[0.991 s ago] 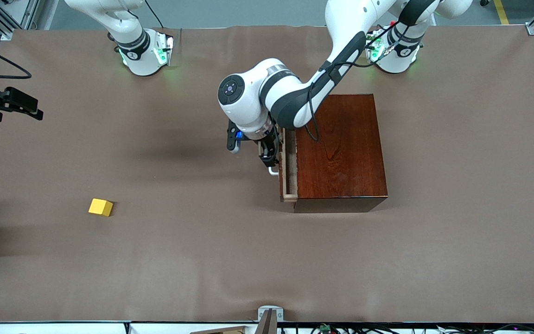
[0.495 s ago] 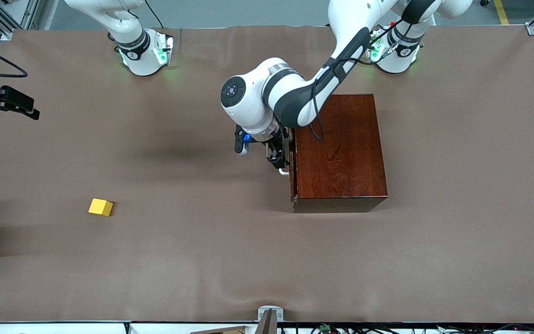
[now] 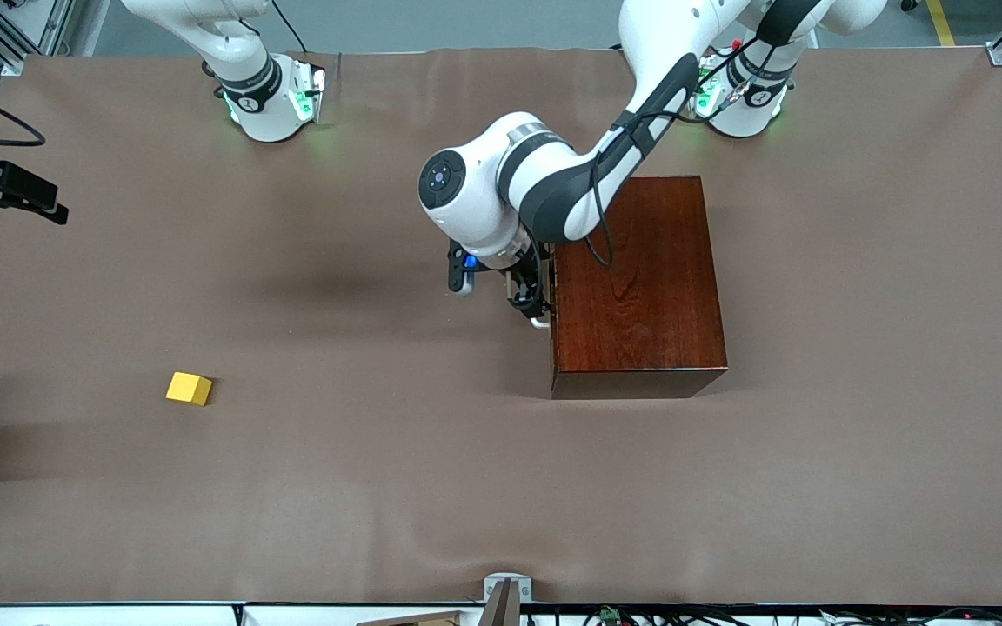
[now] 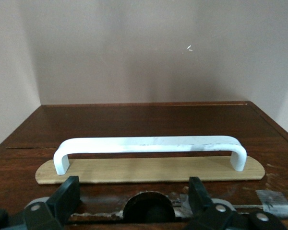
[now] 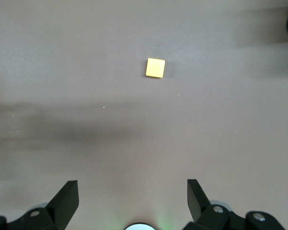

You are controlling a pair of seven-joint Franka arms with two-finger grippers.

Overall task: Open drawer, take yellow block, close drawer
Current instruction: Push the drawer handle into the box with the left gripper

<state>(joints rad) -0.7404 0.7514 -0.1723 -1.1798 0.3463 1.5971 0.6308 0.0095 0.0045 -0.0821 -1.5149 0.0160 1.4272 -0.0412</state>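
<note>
Drawer [image 3: 551, 300] looks shut, yellow block [image 3: 189, 388] out on worktop [image 3: 379, 487]; my left end effector [image 4: 134, 203] open at handle [image 4: 149, 146], right end effector [image 5: 133, 199] open, waiting; task nearly done.

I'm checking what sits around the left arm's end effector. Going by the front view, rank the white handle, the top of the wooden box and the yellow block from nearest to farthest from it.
1. White handle: right at the left end effector, on the shut drawer's front.
2. Wooden box top: beside it, toward the left arm's end of the table.
3. Yellow block: farthest, on the bare table toward the right arm's end, nearer the front camera.
</note>
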